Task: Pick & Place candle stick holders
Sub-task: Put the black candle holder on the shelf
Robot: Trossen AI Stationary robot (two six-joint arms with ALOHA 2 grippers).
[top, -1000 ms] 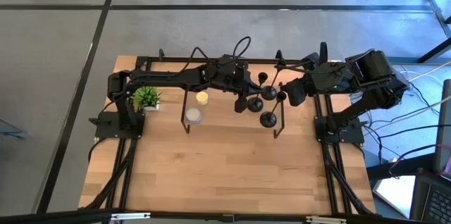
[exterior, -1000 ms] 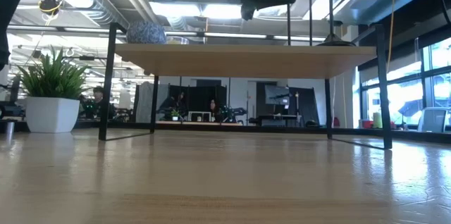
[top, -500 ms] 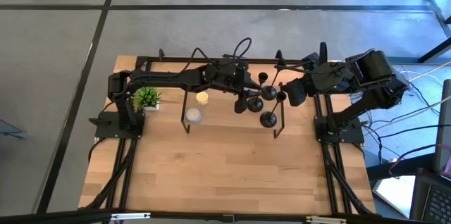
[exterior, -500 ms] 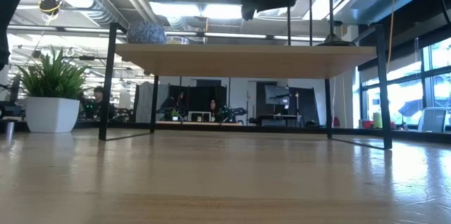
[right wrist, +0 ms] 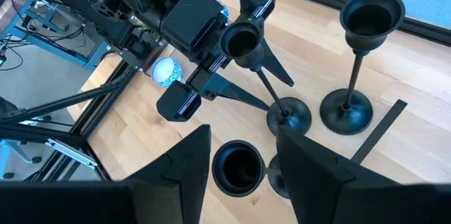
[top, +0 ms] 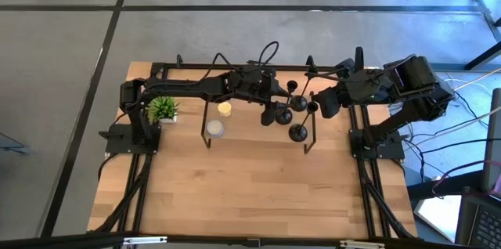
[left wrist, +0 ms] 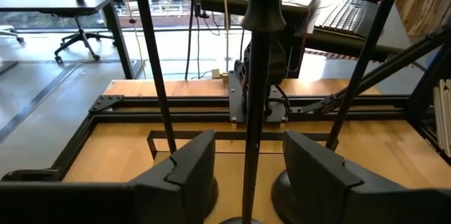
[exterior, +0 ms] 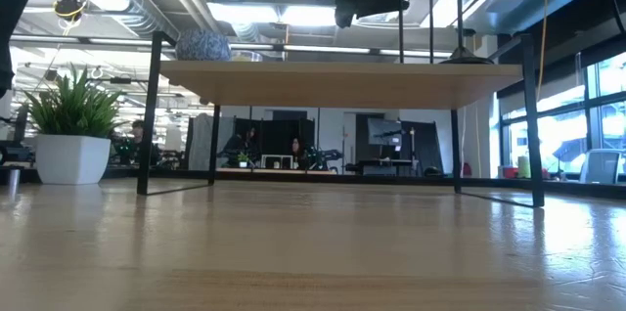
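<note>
**Ana:** Three holders stand upright on the shelf (top: 235, 124), clustered near its end by the right arm, well apart from the plant (top: 162, 109).

**Ben:** And the left claw (left wrist: 246, 164)?

**Ana:** Spread wide around the middle holder (right wrist: 271, 76), fingers (left wrist: 187, 171) either side of the stem, not pinching it. I'd judge it's letting go, since the base sits flat on the shelf.

**Ben:** The others?

**Ana:** One holder (right wrist: 359, 55) is just beside it, another (right wrist: 237, 168) lies under the right claw (right wrist: 239, 157), which hangs open over its cup, gripping nothing. Two candles (top: 219, 118) sit between plant and holders.
</note>
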